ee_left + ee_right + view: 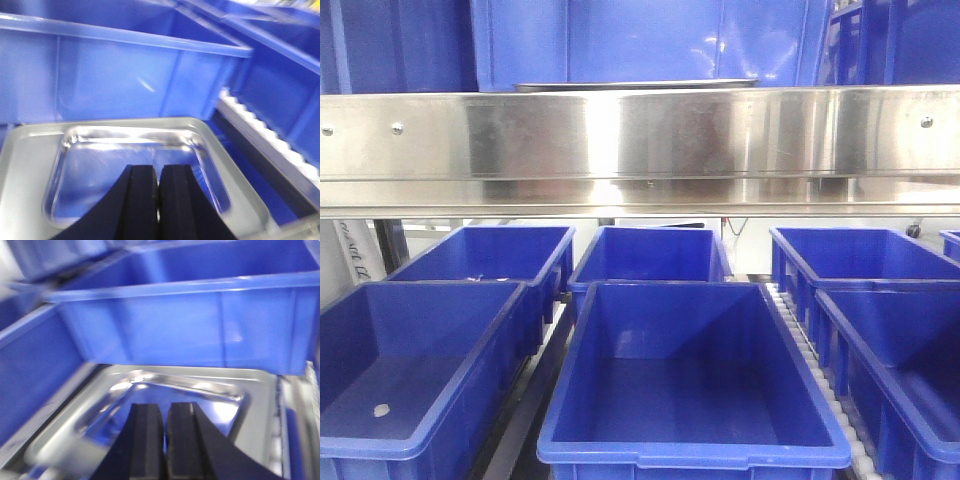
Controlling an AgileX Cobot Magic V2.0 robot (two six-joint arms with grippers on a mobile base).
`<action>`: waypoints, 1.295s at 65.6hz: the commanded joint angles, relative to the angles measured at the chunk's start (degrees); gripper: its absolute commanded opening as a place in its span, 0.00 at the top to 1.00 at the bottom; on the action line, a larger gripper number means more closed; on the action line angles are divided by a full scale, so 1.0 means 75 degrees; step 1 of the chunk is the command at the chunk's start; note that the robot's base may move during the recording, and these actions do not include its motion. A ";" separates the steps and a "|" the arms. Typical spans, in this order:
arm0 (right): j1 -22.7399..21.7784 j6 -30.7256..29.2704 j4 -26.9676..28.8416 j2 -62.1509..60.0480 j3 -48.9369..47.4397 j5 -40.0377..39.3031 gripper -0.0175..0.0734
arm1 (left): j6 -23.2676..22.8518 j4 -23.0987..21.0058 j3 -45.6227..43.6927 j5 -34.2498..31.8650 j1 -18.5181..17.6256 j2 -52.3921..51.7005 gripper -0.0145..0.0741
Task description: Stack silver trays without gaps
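In the left wrist view a silver tray (125, 124) lies just in front of a blue bin, its shiny basin under my left gripper (159, 170). The black pads are pressed together, and only a thin bright sliver shows between them. Seen from the right wrist, a silver tray (210, 376) lies below my right gripper (165, 407), which is shut with a hairline gap. The inner basin edge of that tray runs askew to its outer rim. From the front, a thin silver tray edge (635, 85) shows above the shelf rail. Neither gripper appears in that view. Both wrist views are blurred.
A long brushed-steel shelf rail (640, 140) crosses the front view. Several open blue bins (690, 390) stand below it and more above. A blue bin wall (125, 75) stands right behind the left tray, with a white roller track (270, 137) to its right. Blue bin walls (190, 325) border the right tray.
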 commanded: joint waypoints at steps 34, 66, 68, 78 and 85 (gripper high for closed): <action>0.0872 -0.0097 -0.0872 -0.3319 0.3335 -0.1531 0.83 | -0.0027 -0.0017 0.5581 -0.1905 -0.0071 -0.5512 0.85; 0.0995 -0.0097 -0.0872 -0.5147 0.4119 -0.1592 0.83 | -0.0027 0.0033 0.6175 -0.1045 -0.0071 -0.8474 0.85; 0.0995 -0.0097 -0.0872 -0.5147 0.4119 -0.1592 0.83 | -0.0027 0.0033 0.6175 -0.1045 -0.0071 -0.8493 0.85; 0.0995 -0.0097 -0.0872 -0.5147 0.4119 -0.1592 0.83 | -0.0027 0.0033 0.6175 -0.1045 -0.0071 -0.8506 0.85; 0.0995 -0.0097 -0.0872 -0.5147 0.4119 -0.1592 0.83 | -0.0027 0.0033 0.6175 -0.1045 -0.0071 -0.8506 0.85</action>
